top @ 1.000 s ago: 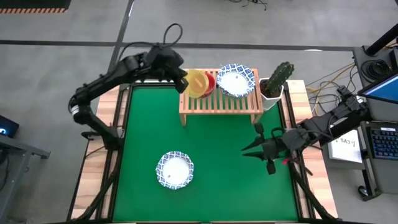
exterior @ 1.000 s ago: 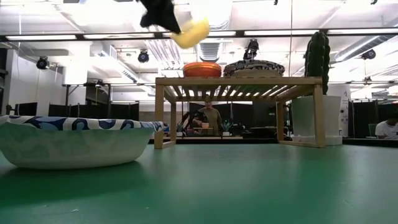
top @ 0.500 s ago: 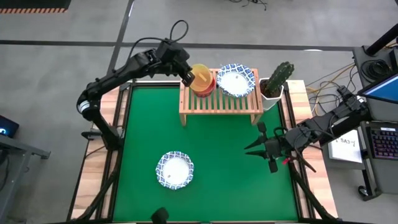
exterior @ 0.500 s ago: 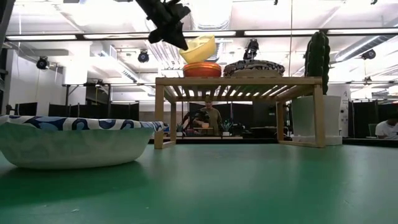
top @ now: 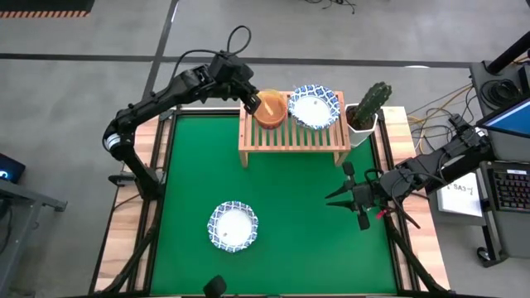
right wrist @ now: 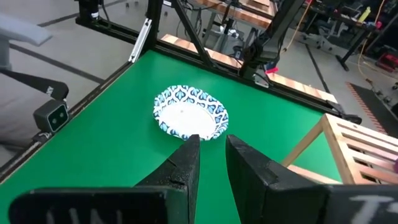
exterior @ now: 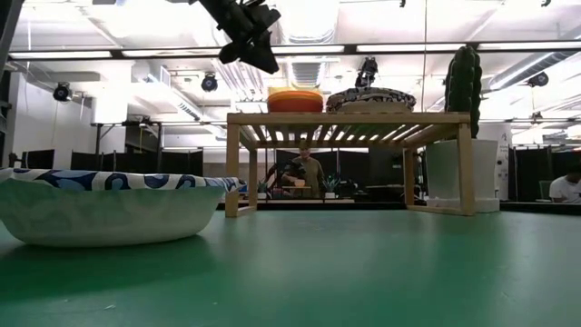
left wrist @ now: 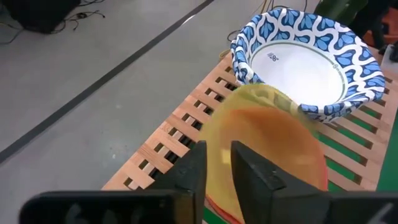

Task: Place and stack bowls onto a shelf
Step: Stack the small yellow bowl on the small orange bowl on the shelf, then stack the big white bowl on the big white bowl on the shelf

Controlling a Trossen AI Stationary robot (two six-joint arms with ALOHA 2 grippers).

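**A:** Up on the small light-wood slatted shelf (top: 293,132) sits a smooth yellow bowl (left wrist: 267,146), nested in a red bowl (left wrist: 217,208) whose rim just peeks out underneath. From the low view the stack reads as an orange-red band with a yellow top.

**B:** Yep, and just beside it on the same rack there's a wide white bowl with a blue leaf-pattern rim (top: 315,107), wavy edge like a paper bowl. It holds nothing.

**A:** What's the left gripper (top: 251,103) doing?

**B:** It hangs over the shelf's left end, right at the yellow bowl's edge. In the left wrist view its two dark fingers (left wrist: 191,168) stand a narrow gap apart with the yellow rim showing in that gap. Can't tell whether they actually pinch it or only frame it.

**A:** And the right gripper (top: 331,199)?

**B:** Parked over the green table mat (top: 281,190) on the right side, well apart from the shelf. Fingers a small gap apart, nothing between them.

**A:** There's a second blue-rimmed white bowl (top: 233,225) alone on the mat near the front, also with nothing in it. A white pot with a cactus (top: 365,110) stands just beside the shelf's right end.
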